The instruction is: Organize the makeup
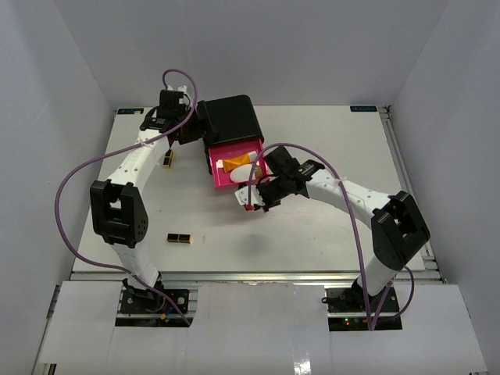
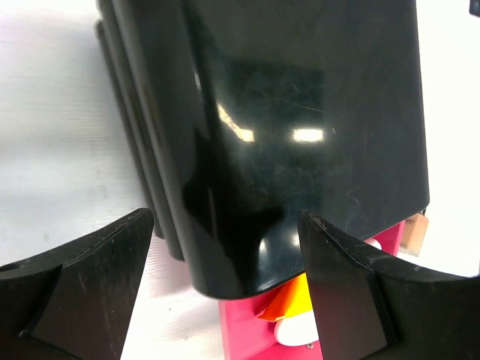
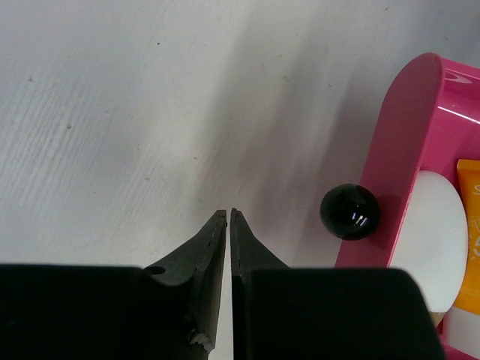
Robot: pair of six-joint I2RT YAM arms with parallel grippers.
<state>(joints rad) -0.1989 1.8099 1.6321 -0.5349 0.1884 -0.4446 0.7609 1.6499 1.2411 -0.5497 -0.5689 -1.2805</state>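
The right arm's fingers [image 3: 223, 225] are pressed fully together with nothing between them, above the white surface [image 1: 328, 234] just outside the front of the open pink plastic drawer [image 3: 405, 142]. The drawer's round black knob [image 3: 349, 211] sits just beside them, to their right in the wrist view, apart and not touching. A white egg shape [image 3: 427, 240] and an orange white-capped tube [image 1: 234, 162] lie inside the drawer. The left arm's fingers [image 1: 190, 125] are spread wide, straddling a corner of the glossy black box [image 2: 300, 112] and apparently steadying it. One black-and-gold lipstick case [image 1: 179, 237] lies loose on the surface well to the left of the right fingers, its long axis running left-right in the overhead view. A second lipstick case [image 1: 168, 161] lies by the left forearm. The right fingers are free and look nearer to the loose case than the left ones — they would need to swing left and open
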